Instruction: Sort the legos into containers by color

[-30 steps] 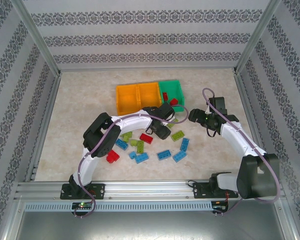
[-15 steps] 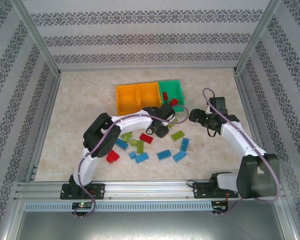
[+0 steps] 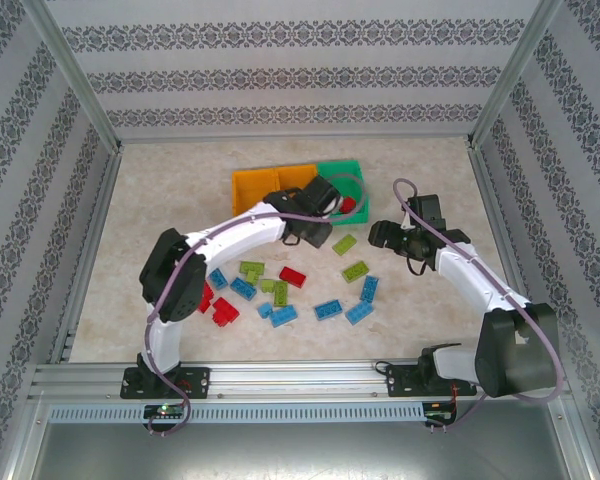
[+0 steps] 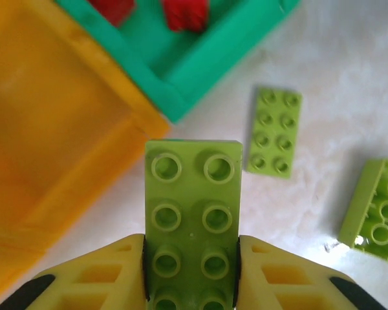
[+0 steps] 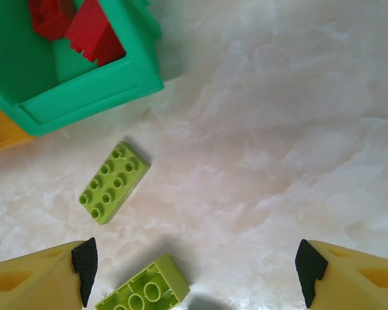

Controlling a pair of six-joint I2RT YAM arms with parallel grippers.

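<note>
Left fingers clamped on a lime brick, one finger on each long side, studs toward the wrist camera. Brick held over the near edge of the bins. Its far end lines up with the seam between an orange bin and the green bin.

Green bin holds two red bricks.

Right fingers spread wide, nothing between them. They hang above bare desk, just right of the green bin.

Two loose lime bricks lie on the desk between the arms. One lies flat, studs up, near the green bin's near corner. The other lies nearer.

Second orange bin sits left of the first, all three bins side by side in a row.

More bricks scattered on the near desk: blue, red, lime.
</note>
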